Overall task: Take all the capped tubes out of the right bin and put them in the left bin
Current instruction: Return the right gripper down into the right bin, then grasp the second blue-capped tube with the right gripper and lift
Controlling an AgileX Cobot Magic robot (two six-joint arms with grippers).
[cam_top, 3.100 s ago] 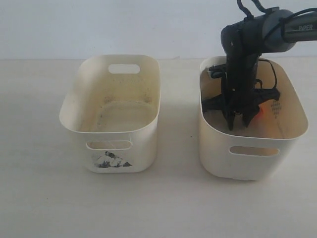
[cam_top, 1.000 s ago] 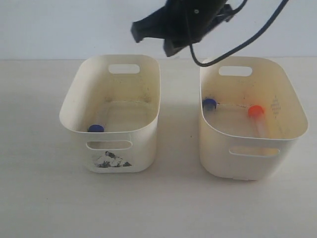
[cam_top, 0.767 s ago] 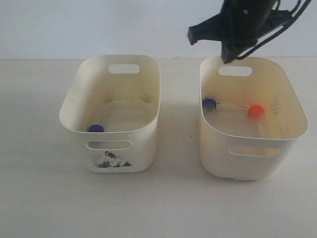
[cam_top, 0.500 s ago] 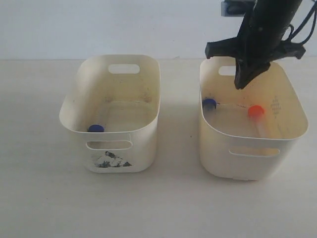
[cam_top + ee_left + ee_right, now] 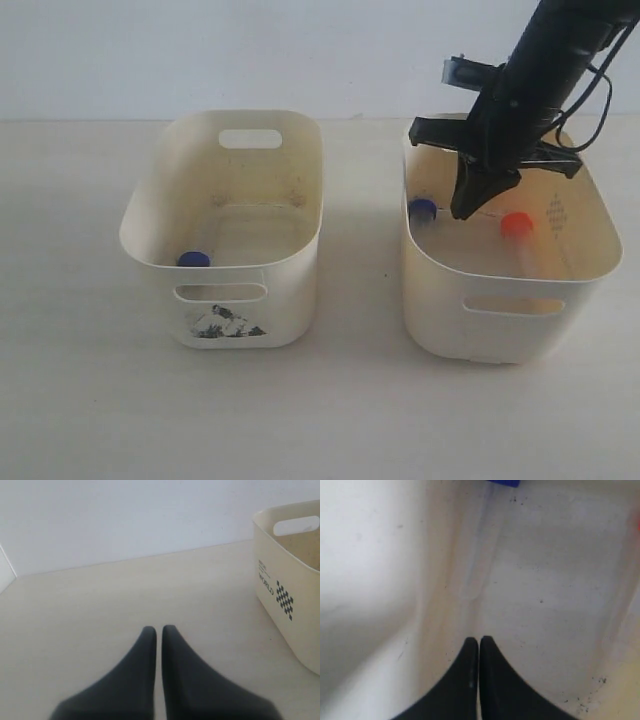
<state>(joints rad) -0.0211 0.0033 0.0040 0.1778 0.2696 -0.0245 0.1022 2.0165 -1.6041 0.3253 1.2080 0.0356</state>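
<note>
The right bin (image 5: 500, 320) holds a blue-capped tube (image 5: 423, 209) against its left wall and an orange-red-capped tube (image 5: 517, 224) near the middle. My right gripper (image 5: 466, 208) hangs inside this bin between the two caps, shut and empty; in the right wrist view its tips (image 5: 479, 641) point at the bin floor, with the blue cap (image 5: 503, 482) at the frame edge. The left bin (image 5: 240, 310), with the torn sticker on its front, holds one blue-capped tube (image 5: 194, 259) at its near left. My left gripper (image 5: 159, 630) is shut over bare table.
The left wrist view shows a cream bin (image 5: 290, 595) with a black checker label printed on its side, standing on the pale table (image 5: 360, 400). A white wall runs behind the table. A black cable (image 5: 595, 110) loops off the right arm above the right bin.
The right arm swung from above the left bin over to the right bin and came down into it. A blue-capped tube now lies in the left bin, which held none three seconds ago.
</note>
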